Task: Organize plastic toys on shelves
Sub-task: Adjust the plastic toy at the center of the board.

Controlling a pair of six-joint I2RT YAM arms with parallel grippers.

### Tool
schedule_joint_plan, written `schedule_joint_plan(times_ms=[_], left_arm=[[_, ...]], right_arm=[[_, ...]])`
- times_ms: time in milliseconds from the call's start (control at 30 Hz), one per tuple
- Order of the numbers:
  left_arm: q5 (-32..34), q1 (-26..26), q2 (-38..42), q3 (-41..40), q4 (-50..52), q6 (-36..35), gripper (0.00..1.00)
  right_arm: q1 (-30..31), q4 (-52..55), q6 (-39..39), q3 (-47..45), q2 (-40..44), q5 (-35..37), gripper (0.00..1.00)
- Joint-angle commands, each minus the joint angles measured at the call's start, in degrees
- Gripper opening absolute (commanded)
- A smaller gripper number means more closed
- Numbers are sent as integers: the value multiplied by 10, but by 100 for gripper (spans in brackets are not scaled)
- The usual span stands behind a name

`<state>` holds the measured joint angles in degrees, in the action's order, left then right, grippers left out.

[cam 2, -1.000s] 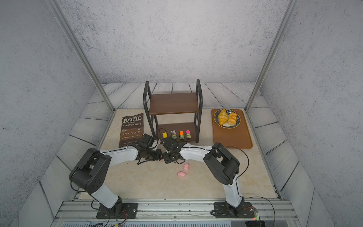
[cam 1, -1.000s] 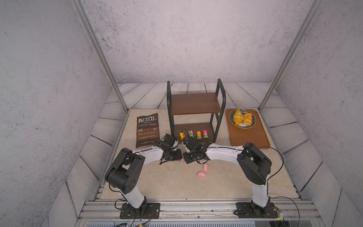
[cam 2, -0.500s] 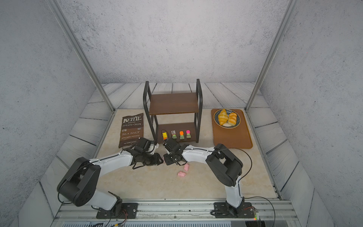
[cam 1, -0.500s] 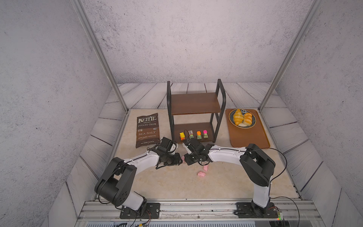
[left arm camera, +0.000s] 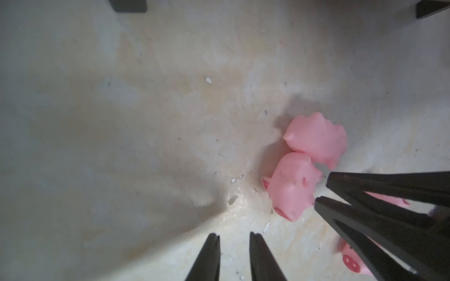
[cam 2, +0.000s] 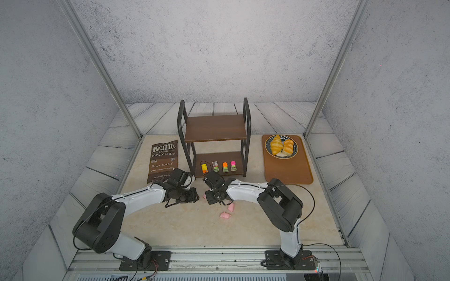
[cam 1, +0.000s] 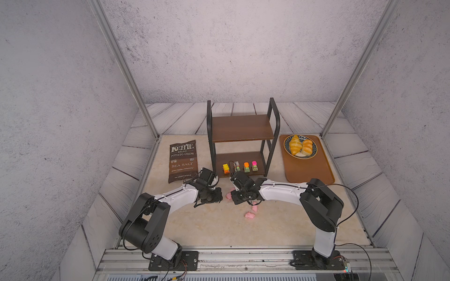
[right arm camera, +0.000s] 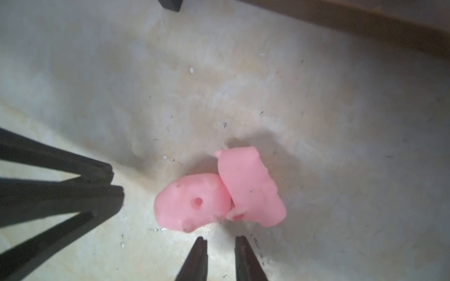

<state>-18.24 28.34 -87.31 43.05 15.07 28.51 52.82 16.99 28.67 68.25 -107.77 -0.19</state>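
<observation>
four pink pigs lie on the beige worktop in front of the shelves, and none sits on a board. at far left a dark chip bag lies flat. next is the left tool, low over the worktop, its two tips parted by a narrow gap with nothing between them. just past its tips lies a touching pair of pigs, pressed one against the other, between the two tools. behind them the lower board carries four trucks in a row: yellow truck, grey truck, orange truck, pink truck. the upper board holds nothing. the right tool points toward the left one, tips likewise slightly apart and empty, just beside the pair; whether it touches a pig cannot be told. a loose pair of pigs lies below the right wrist, nearer the robot's bases. at far right a brown tray bears a plate with two croissants.
</observation>
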Motion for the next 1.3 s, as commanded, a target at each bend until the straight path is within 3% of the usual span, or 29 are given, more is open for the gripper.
schedule_joint_plan(times_ms=[0,233,467,600,733,933,1000,1067,1267], left_arm=[[1,-3,-4,13,-15,-7,28],[-7,-3,-23,28,-30,1,35],[-29,-2,-9,23,-60,0,53],[-63,0,-33,34,-76,-10,54],[-72,5,-69,46,-89,-12,49],[-103,16,-104,51,-110,-15,30],[-100,19,-103,47,-106,-15,11],[-90,21,-89,32,-103,-5,0],[-60,23,-10,-44,-106,92,0]], right_arm=[[3,18,9,9,-14,23,25],[3,23,10,13,-11,29,25],[3,31,11,8,-11,42,25],[1,31,12,2,-1,45,25],[-1,30,14,-7,7,45,25],[-3,28,16,-20,17,45,25],[-3,27,16,-23,20,45,25],[-3,26,17,-28,25,42,25],[-3,16,16,-50,46,24,26]])
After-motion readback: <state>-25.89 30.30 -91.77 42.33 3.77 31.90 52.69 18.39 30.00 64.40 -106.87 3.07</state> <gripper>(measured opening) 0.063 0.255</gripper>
